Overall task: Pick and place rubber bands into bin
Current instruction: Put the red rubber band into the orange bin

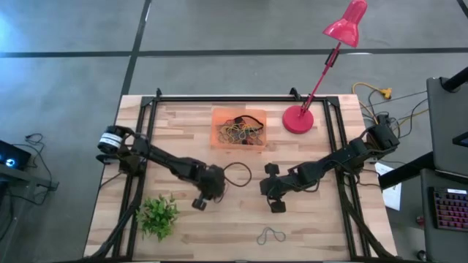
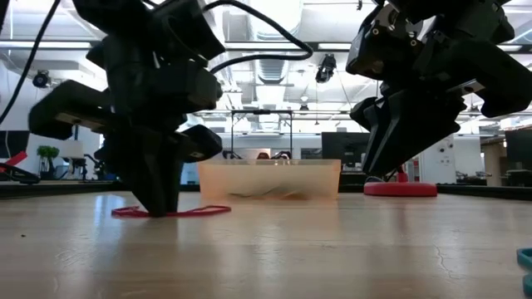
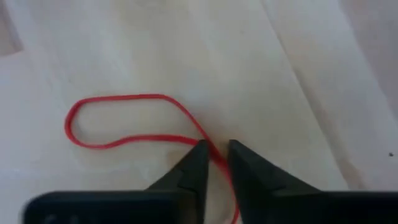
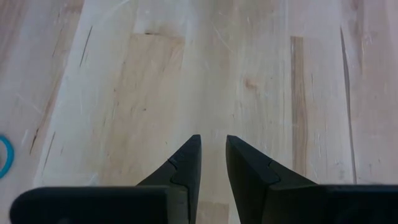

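Note:
A red rubber band (image 3: 124, 118) lies on the wooden table, seen in the low view as a flat red loop (image 2: 195, 211). My left gripper (image 3: 214, 149) stands over it near the table's middle left (image 1: 199, 203), closing on it. The bin (image 1: 218, 140), an orange tray at the far middle, holds several rubber bands (image 1: 241, 131). My right gripper (image 4: 212, 146) hangs above bare wood right of centre (image 1: 276, 207), its fingers nearly together with nothing between them. Another band (image 1: 270, 235) lies near the front edge. My left gripper has the red band's strand (image 3: 208, 148) between its two fingertips, at the spot where the loop narrows. The fingers come steeply from above and lie across the strand. The loop lies slack and flat on the table (image 2: 208, 210) beyond the fingers.
A green plant (image 1: 157, 214) stands at the near left. A red lamp base (image 1: 298, 119) stands right of the bin. A blue band (image 4: 5, 155) lies on the wood near the right gripper. A black cable loop (image 1: 238, 173) hangs by the left arm.

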`<move>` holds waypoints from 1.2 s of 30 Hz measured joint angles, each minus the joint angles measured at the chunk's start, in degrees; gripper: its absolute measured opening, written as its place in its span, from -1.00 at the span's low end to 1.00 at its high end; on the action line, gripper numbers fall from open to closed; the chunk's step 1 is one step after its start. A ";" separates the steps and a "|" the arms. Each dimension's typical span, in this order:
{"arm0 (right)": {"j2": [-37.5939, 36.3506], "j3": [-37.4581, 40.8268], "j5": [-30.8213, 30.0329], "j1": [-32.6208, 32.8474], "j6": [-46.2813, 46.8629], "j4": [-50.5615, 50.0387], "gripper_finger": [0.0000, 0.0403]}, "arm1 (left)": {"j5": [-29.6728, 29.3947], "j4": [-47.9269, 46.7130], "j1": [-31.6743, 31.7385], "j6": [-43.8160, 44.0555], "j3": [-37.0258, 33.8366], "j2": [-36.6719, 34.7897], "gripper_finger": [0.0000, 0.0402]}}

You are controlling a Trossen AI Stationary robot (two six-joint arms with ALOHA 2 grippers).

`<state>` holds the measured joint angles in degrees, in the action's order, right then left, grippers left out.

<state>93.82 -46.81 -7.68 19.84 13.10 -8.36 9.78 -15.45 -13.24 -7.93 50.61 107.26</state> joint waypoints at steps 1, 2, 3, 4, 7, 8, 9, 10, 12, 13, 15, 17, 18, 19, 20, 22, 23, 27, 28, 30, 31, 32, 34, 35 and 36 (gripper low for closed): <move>0.00 0.00 0.00 0.00 0.00 0.01 -0.69 | -0.40 -0.04 -0.16 0.01 0.00 0.00 -0.81; 0.00 0.00 0.00 0.00 0.00 0.05 -0.69 | -0.50 -0.06 -0.29 -0.03 0.00 0.00 -0.88; 0.00 0.00 -0.01 0.00 0.00 0.07 -0.69 | -0.49 -0.10 -0.38 -0.36 0.00 0.00 -0.94; 0.00 0.00 -0.01 0.00 0.00 0.07 -0.69 | -0.83 -0.10 -0.67 -0.96 0.00 0.00 -0.97; 0.00 0.00 0.00 0.04 0.00 0.17 -0.69 | -2.63 -0.10 -1.79 -2.31 0.00 -0.02 -0.97; 0.00 0.00 0.00 0.04 0.00 0.17 -0.69 | -3.14 -0.09 -2.23 -2.93 0.00 -0.04 -0.98; 0.00 0.00 0.00 0.04 0.00 0.20 -0.69 | -3.75 -0.08 -2.71 -3.58 0.00 -0.07 -0.99; 0.00 0.00 0.00 0.04 0.00 0.20 -0.69 | -4.53 -0.04 -3.23 -4.44 0.00 -0.09 -0.99; 0.00 0.00 0.00 0.04 0.00 0.22 -0.69 | -6.59 -0.12 -4.51 -5.92 0.21 -0.11 -1.00; 0.00 0.00 0.00 0.04 0.00 0.22 -0.69 | -8.30 -0.17 -5.27 -6.42 0.33 -0.11 -1.00; 0.00 0.00 0.00 0.04 0.00 0.22 -0.69 | -11.15 -0.22 -6.51 -7.80 0.55 -0.26 -1.00; 0.00 0.00 0.00 0.04 0.00 0.21 -0.69 | -13.37 -0.62 -7.33 -8.84 0.95 -0.63 -1.00; 0.00 0.00 0.00 0.02 0.00 0.22 -0.69 | -14.37 -0.67 -7.57 -9.00 1.08 -1.04 -1.00; 0.00 0.00 0.00 0.02 0.00 0.22 -0.69 | -15.15 -0.59 -7.75 -9.08 1.16 -1.68 -1.00; 0.00 0.00 0.00 0.02 0.00 0.22 -0.69 | -15.32 -0.54 -7.75 -9.08 1.23 -2.54 -1.00; 0.00 0.00 0.02 0.02 0.00 0.22 -0.69 | -15.31 -0.40 -7.73 -9.06 1.29 -4.66 -1.00; 0.00 0.00 0.02 0.02 0.00 0.20 -0.69 | -15.53 -0.11 -7.71 -9.04 1.29 -5.70 -1.00; 0.00 0.00 0.02 0.02 -0.01 0.20 -0.69 | -17.80 -0.39 -7.70 -9.07 0.97 -9.92 -1.00; 0.00 0.00 0.02 0.02 0.00 0.22 -0.69 | -18.49 -0.72 -7.61 -9.16 0.87 -11.09 -1.00; 0.00 0.00 0.04 0.02 -0.02 0.20 -0.69 | -19.90 0.28 -7.65 -9.23 1.13 -13.61 -1.00; 0.00 0.00 0.04 0.02 -0.02 0.20 -0.69 | -20.24 0.89 -7.71 -9.26 1.26 -14.70 -1.00; 0.00 0.00 0.04 -0.02 -0.01 0.21 -0.69 | -20.83 0.77 -7.79 -9.30 1.23 -15.60 -1.00; 0.00 0.00 0.08 -0.02 -0.02 0.20 -0.69 | -21.06 0.33 -7.88 -9.50 1.01 -16.88 -1.00; 0.00 0.00 0.10 -0.02 -0.02 0.19 -0.69 | -21.20 0.42 -7.87 -9.56 1.01 -17.34 -1.00; 0.00 0.00 0.12 -0.02 -0.02 0.20 -0.69 | -21.61 0.53 -7.84 -9.57 1.01 -17.94 -1.00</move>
<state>93.82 -46.81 -7.56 19.81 13.08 -8.16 -11.83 -14.92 -21.08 -17.50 51.62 89.32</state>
